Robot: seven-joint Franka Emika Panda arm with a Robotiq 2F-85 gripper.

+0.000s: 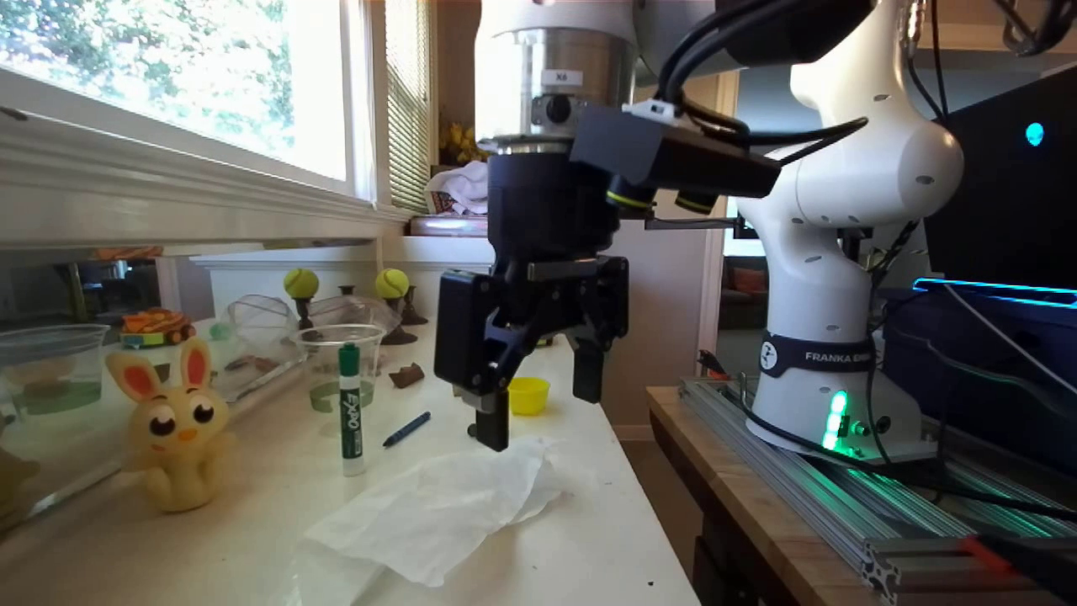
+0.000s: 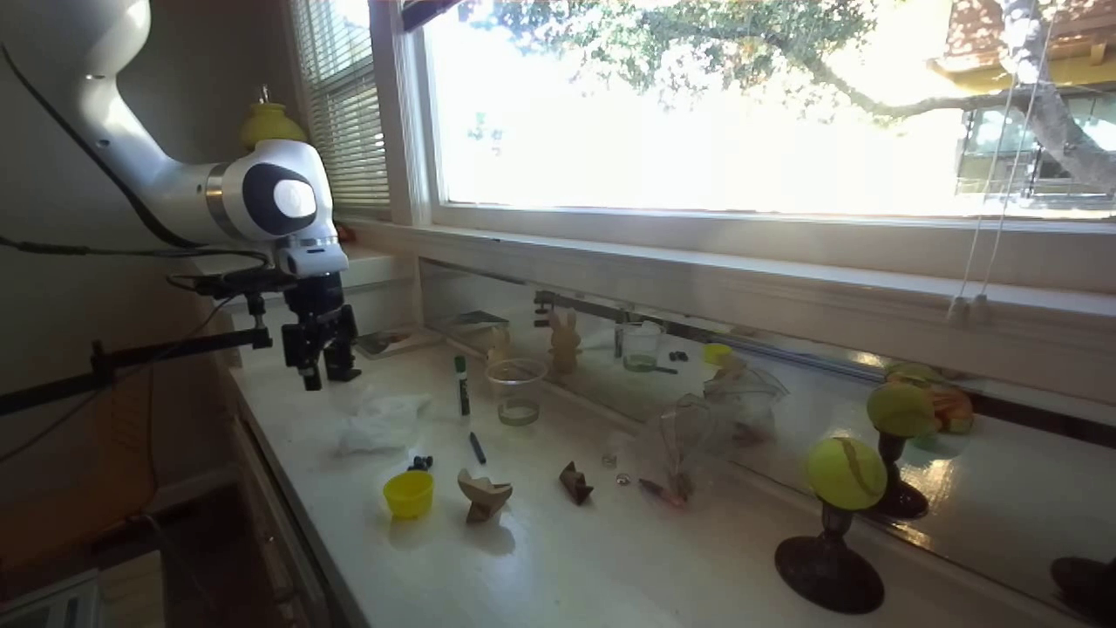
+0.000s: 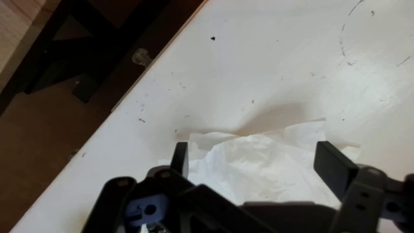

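My gripper is open and empty, pointing down above the white table. In the wrist view its two fingers stand wide apart over a crumpled white paper sheet. The paper also lies under or beside the gripper in both exterior views; the fingertips look apart from it. A yellow cup stands near the paper, with small dark pieces beside it. An upright green marker, a dark blue pen and a clear plastic cup are also near the paper.
A bunny figure stands by the mirrored wall. Folded brown pieces, clear plastic packaging and a tennis ball on a dark stand are farther along. The table's edge drops to the floor beside the robot's bench.
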